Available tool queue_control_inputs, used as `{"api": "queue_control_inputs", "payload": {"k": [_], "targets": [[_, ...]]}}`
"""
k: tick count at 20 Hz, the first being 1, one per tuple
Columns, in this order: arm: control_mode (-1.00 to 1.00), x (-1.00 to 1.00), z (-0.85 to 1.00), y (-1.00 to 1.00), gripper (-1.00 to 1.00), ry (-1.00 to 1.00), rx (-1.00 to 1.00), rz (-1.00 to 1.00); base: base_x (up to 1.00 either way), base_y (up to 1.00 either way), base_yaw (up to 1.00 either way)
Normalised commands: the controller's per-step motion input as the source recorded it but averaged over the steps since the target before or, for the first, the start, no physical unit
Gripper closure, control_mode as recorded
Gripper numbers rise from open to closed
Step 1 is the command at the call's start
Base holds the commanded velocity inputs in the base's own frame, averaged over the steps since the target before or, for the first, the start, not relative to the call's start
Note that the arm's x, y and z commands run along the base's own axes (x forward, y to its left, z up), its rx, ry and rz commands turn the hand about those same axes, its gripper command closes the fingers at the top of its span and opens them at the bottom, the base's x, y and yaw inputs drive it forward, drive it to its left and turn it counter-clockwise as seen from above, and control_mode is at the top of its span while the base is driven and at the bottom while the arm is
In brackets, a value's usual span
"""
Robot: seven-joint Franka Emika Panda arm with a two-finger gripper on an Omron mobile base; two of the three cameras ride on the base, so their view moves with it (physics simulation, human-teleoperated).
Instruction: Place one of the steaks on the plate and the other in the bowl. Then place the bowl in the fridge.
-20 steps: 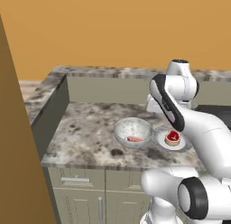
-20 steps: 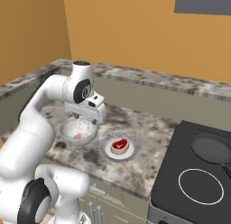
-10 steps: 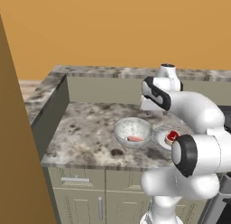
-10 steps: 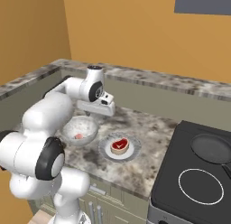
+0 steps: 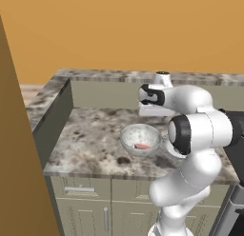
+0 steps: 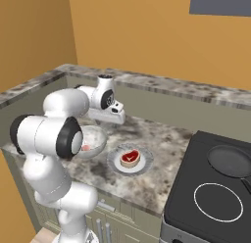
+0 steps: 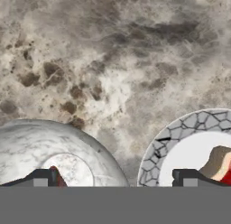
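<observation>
From the left base view, the bowl (image 5: pixel 140 140) sits on the marbled counter (image 5: pixel 90 135) with the pale pink steak (image 5: pixel 142 146) lying inside it. The arm's white hand is held above the counter just behind the bowl. The plate's rim (image 5: pixel 167 148) peeks out beside the bowl, mostly hidden by the arm.

From the right base view, the plate (image 6: pixel 129 159) rests on the counter just beside the bowl (image 6: pixel 91 141), and the round red steak (image 6: pixel 130 158) lies on its white centre. A black stove (image 6: pixel 215 188) stands to the right, with a dark frying pan (image 6: pixel 231 161) on a back burner. No writing or labels can be read anywhere.

In the hand view, the tool (image 7: pixel 117 178) is spread wide and holds nothing. One fingertip (image 7: pixel 41 178) lies over the bowl, the other fingertip (image 7: pixel 187 178) over the plate, with bare counter between them.
</observation>
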Motion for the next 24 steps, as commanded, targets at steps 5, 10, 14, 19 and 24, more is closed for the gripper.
{"api": "queue_control_inputs", "payload": {"k": [5, 10, 14, 19, 24], "targets": [[-1.00, -0.19, -0.39, 0.19, -1.00, 0.03, 0.00, 0.04, 0.00, 0.00, 0.00], [-1.00, -0.68, -0.03, -0.01, -1.00, -0.01, 0.00, 0.00, 0.00, 0.00, 0.00], [-1.00, -0.21, -0.26, -0.15, -1.00, 0.00, 0.00, 0.01, 0.00, 0.00, 0.00], [-1.00, 0.30, -0.17, -0.24, -1.00, 0.00, 0.00, 0.05, 0.00, 0.00, 0.00], [-1.00, 0.00, -0.19, 0.06, -1.00, 0.01, 0.00, 0.01, 0.00, 0.00, 0.00]]}}
